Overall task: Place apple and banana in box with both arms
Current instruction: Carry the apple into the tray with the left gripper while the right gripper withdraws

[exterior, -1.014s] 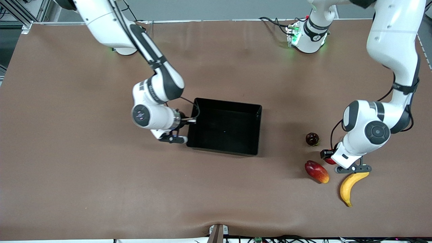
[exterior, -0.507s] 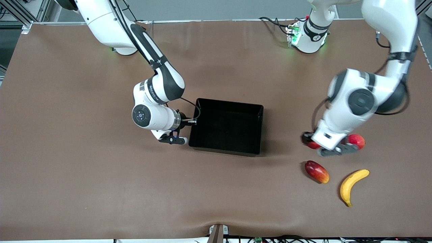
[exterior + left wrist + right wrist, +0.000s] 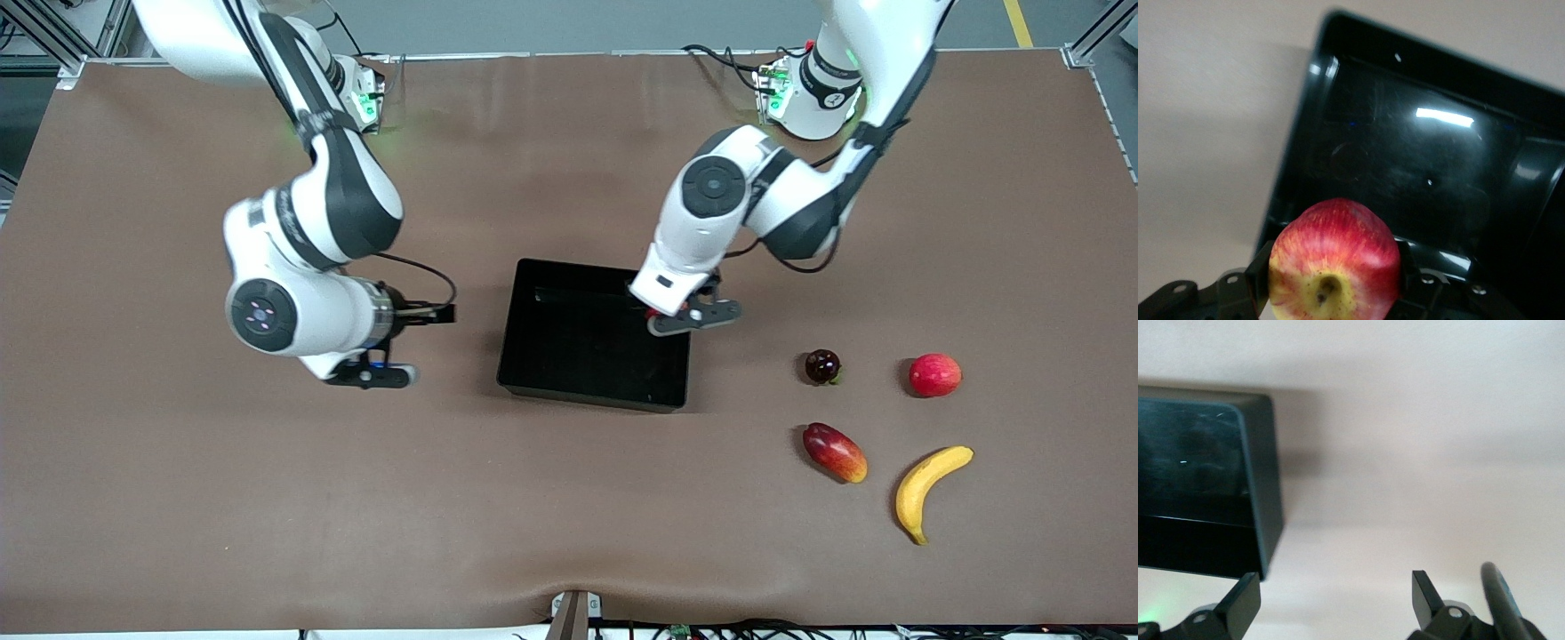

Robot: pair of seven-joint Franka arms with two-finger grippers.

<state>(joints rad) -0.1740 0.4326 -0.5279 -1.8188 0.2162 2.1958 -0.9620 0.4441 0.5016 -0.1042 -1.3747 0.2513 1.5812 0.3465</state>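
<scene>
The apple (image 3: 1335, 260), red with yellow streaks, sits between the fingers (image 3: 1258, 273) of my left gripper (image 3: 1335, 283), which is shut on it. In the front view that left gripper (image 3: 686, 318) hangs over the edge of the black box (image 3: 578, 356) on the left arm's side, and only a sliver of the apple (image 3: 652, 311) shows. My right gripper (image 3: 372, 375) is over the bare table beside the box (image 3: 1198, 473), toward the right arm's end, and is open and empty (image 3: 1335, 593). The banana (image 3: 925, 489) lies on the table near the front camera, toward the left arm's end.
A dark round fruit (image 3: 822, 365), a pinkish-red round fruit (image 3: 934, 374) and a red-orange mango-like fruit (image 3: 834, 452) lie close to the banana. The box (image 3: 1418, 153) holds nothing. Brown mat covers the table.
My left arm lifted the apple from among the fruits and carried it to over the box's edge. My right gripper left the box's side, moved toward its own end and opened.
</scene>
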